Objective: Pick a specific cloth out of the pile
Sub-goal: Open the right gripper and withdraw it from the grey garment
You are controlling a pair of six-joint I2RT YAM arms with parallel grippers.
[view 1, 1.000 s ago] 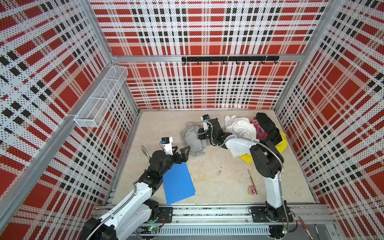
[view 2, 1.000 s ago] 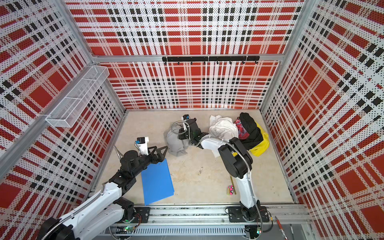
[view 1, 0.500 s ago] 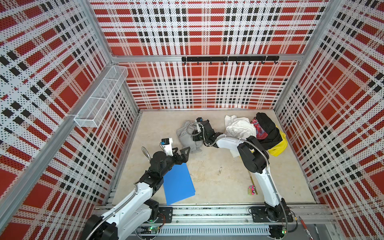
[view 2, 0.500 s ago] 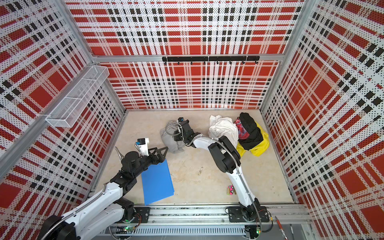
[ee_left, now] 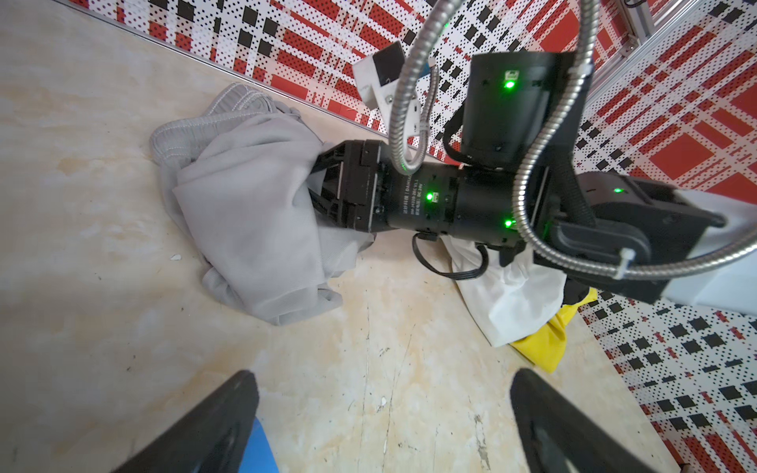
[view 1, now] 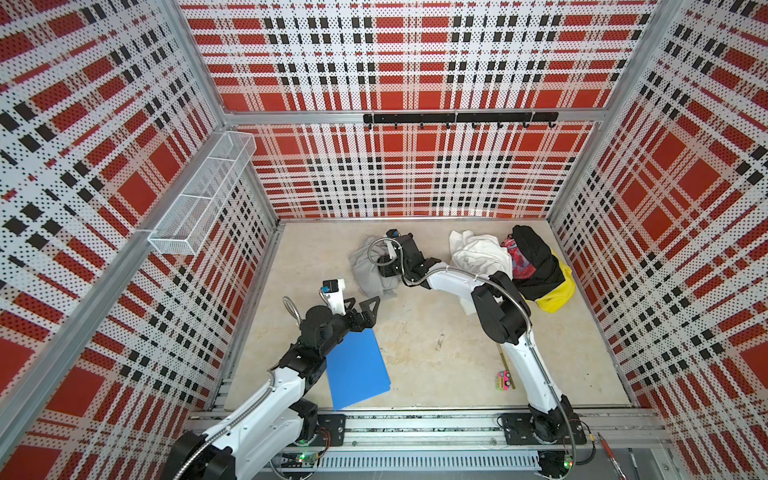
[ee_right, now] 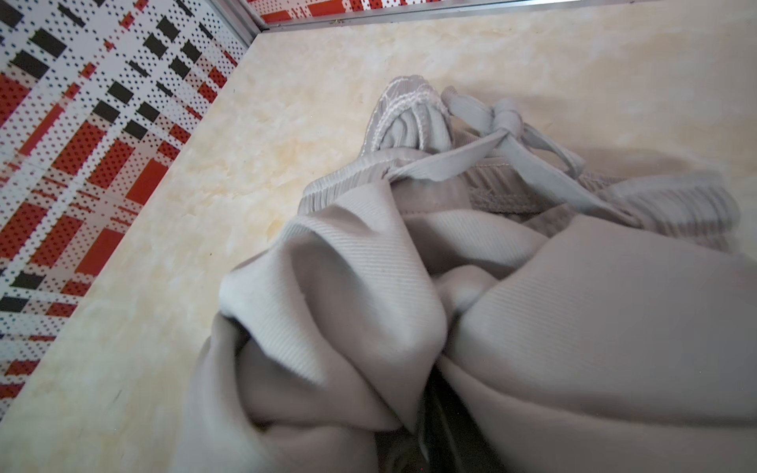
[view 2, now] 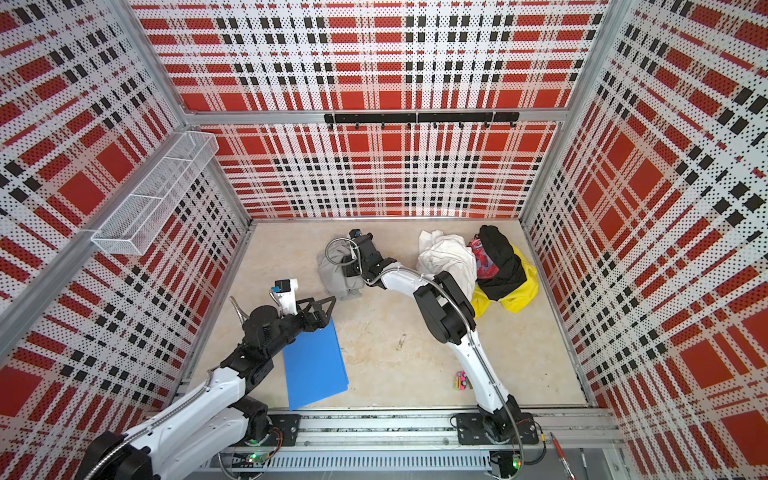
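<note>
Since a second ago your right gripper [view 1: 385, 268] has dragged the grey cloth [view 1: 368, 276] further left, away from the pile [view 1: 536, 266]; nearest to you lie one blue folder [view 1: 357, 370] and one small pink toy [view 1: 504, 379]; the left gripper [view 1: 363, 306] hovers at the folder's far edge, fingers wide apart, holding nothing; further, the grey cloth lies alone on the table [view 1: 436, 324], apart from the pile's one white cloth [view 1: 478, 255]; the right fingers are buried in its folds, so you cannot tell their state; one wire basket [view 1: 199, 199] hangs on the left wall.
</note>
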